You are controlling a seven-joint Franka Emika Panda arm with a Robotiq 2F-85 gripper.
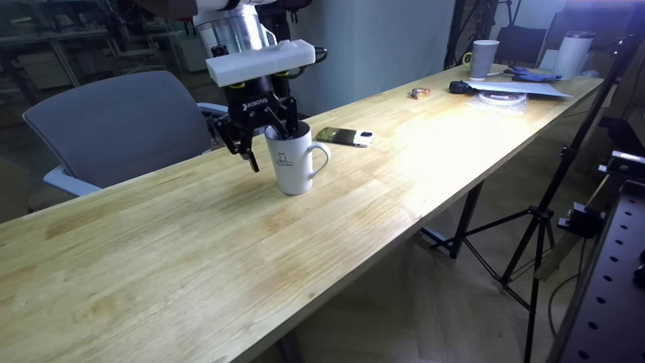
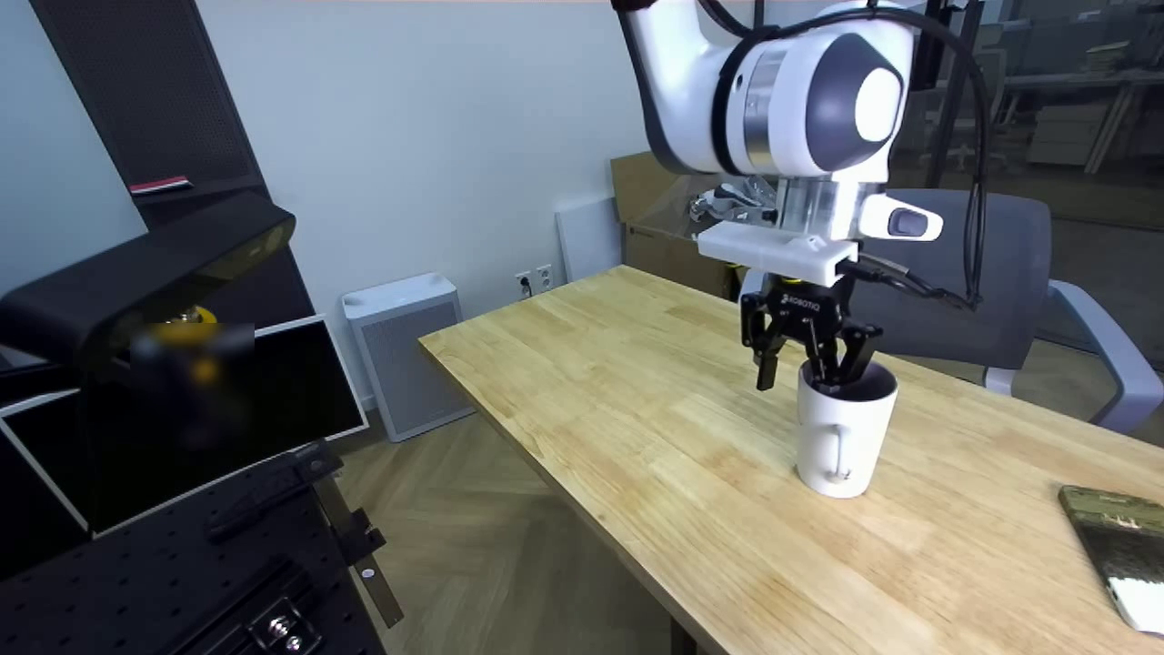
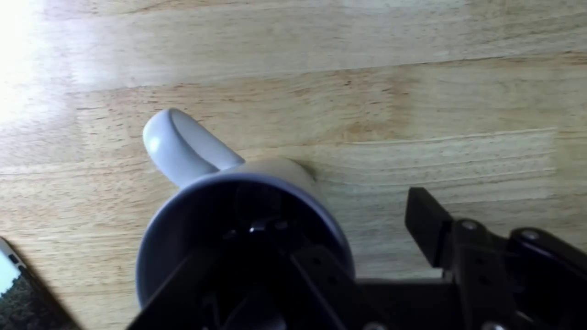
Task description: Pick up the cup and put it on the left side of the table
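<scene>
Straddles the wall of the white mug (image 1: 293,166) with the hand (image 2: 793,377) spread apart, one finger inside, one outside. Has the mug upright on the tabletop (image 1: 176,282), well in from both long edges, near a phone (image 1: 345,136). Offers broad planking beyond the outer finger, up to the short edge.

Claw (image 1: 272,153): tip of one finger hidden inside the cup (image 1: 289,171) in both exterior views. Lettering (image 1: 284,164) on the cup: too small to read. Phone (image 3: 27,300): cut off by the wrist view's left and bottom edges. Tabletop (image 1: 176,252): cut off in all views. Yellow item (image 2: 185,329): blurred.
</scene>
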